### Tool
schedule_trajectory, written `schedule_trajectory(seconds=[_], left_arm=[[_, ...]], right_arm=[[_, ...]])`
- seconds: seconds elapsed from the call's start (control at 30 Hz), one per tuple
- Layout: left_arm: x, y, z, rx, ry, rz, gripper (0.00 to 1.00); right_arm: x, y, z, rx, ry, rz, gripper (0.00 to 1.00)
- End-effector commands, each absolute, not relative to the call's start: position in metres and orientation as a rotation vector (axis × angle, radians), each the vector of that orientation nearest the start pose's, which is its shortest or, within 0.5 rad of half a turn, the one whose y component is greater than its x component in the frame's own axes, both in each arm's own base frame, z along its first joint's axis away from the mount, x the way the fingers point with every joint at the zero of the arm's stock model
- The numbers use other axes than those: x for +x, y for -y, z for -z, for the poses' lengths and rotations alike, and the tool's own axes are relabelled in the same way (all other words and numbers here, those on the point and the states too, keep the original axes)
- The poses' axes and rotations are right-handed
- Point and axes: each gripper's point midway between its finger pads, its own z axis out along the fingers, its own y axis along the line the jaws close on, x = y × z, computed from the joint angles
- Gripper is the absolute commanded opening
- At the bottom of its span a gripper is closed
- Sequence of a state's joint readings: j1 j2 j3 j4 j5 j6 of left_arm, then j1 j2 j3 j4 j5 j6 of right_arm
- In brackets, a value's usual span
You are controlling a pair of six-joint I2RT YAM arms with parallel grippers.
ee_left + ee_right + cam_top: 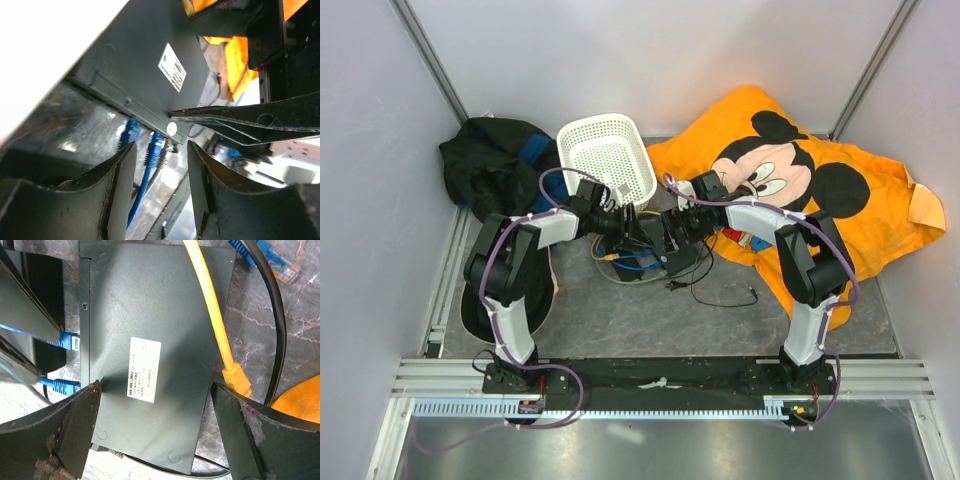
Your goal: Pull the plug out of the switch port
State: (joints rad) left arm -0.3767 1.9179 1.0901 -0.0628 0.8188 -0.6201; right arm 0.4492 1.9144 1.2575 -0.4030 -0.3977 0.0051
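The switch [150, 315] is a flat black box with a white label [145, 370], also seen in the left wrist view as the switch [145, 75]. Two blue plugs [67, 341] [62, 386] sit in ports on its left edge. From the left wrist they appear as blue plugs [131, 131] [156, 145] under the box edge. My left gripper [161, 167] is open just short of them, one blue cable running between its fingers untouched. My right gripper [155, 415] is open wide, its fingers [75, 430] straddling the box's width from above.
A yellow cable with its plug [236, 380] lies across the switch's right side, beside a black cable [274, 315] and a loose blue plug [280, 260]. A black power brick [42, 290] sits left of the ports. A white basket [608, 155], an orange Mickey cloth [800, 180] and a black bag [495, 165] lie behind.
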Motion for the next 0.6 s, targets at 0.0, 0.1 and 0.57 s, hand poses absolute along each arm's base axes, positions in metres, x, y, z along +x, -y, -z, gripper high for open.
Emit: schedule_trajectory(seconds=[0.0, 0.1, 0.57], left_arm=[[0.347, 0.272, -0.096, 0.209, -2.471, 1.225, 0.54], [0.354, 0.267, -0.1, 0.306, -2.442, 1.103, 0.54], [0.327, 0.257, -0.034, 0.473, -2.509, 0.976, 0.52]], right_arm=[[0.279, -0.189, 0.028, -0.8, -2.897, -0.445, 0.98], [0.277, -0.185, 0.037, -0.822, -2.915, -0.41, 0.98], [0.244, -0.184, 0.062, -0.972, -2.951, -0.533, 0.9]])
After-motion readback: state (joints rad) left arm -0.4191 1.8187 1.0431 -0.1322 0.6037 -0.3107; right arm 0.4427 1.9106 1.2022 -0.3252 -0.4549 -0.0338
